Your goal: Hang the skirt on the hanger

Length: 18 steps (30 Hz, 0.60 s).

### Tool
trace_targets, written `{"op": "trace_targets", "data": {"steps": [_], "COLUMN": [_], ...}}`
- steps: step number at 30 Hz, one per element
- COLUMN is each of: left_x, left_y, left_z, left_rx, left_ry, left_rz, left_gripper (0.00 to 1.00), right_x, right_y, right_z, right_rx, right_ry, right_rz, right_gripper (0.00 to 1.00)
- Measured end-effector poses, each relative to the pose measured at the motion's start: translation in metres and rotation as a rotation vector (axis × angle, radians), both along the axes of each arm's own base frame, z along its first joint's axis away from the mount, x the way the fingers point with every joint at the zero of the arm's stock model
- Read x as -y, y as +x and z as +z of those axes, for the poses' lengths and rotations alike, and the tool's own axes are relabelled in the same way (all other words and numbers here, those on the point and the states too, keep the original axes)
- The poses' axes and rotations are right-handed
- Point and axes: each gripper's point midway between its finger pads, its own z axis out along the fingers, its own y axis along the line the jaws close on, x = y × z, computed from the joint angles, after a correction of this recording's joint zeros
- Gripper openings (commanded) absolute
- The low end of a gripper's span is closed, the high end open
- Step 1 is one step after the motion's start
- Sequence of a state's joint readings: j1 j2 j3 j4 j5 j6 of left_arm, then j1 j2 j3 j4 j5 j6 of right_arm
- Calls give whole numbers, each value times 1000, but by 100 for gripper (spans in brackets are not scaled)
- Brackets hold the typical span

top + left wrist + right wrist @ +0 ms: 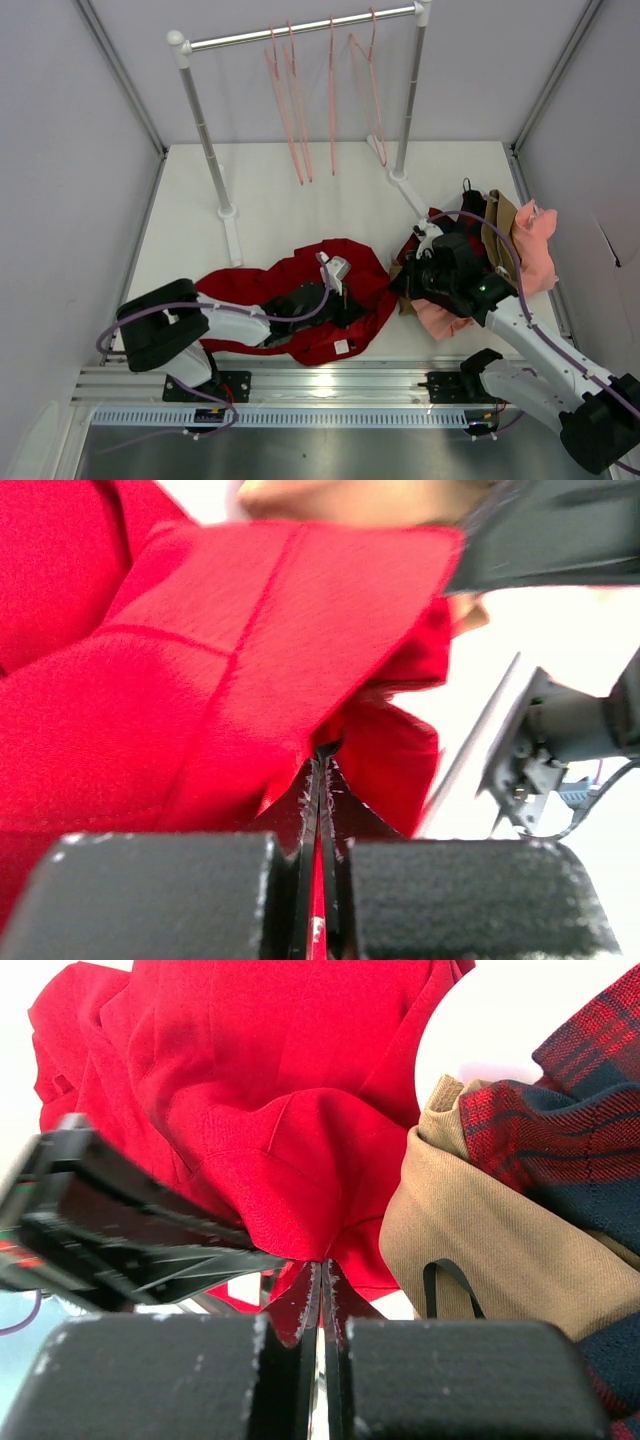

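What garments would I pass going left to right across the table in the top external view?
deep-red skirt → red-and-black plaid garment → tan garment → salmon-pink garment

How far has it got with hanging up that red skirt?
Nothing finished yet. In hand: the left gripper and the right gripper are each pinched shut on a fold of the skirt, which lies on the table. Left: lifting it and getting it onto a hanger; all four hang bare on the rail.
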State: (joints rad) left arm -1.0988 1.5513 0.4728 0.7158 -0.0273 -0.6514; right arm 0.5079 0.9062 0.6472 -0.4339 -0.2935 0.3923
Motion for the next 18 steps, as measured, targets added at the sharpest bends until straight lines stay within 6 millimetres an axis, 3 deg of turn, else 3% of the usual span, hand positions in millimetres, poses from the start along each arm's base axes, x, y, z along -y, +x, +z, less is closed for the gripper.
{"op": "trace_targets", "data": {"steps": [4,9,13,16,18], "left_x": [-4,-15,-17,-18,-19], "left_y": [-2,-10,-15,-17,-18], "left_z": [25,47,66,78,81], "left_rx": [30,49,53,53,44], "left_ry": [-28,-5,52,90,114], "left_rz": [-9,-42,-83,-107,-116], "left_gripper": [0,0,0,0,0], "right_x": [-2,-6,-13,-26,-38], "right_y": [0,2,2,-4,-16], "right_z": [-1,-4,9,33,51], "right_rx": [2,-2,14,69,121], "right_ry": [-7,-24,-38,-21,4], "right_rz": [-2,-12,1,45,96], "right_gripper": [1,16,45,63,70]}}
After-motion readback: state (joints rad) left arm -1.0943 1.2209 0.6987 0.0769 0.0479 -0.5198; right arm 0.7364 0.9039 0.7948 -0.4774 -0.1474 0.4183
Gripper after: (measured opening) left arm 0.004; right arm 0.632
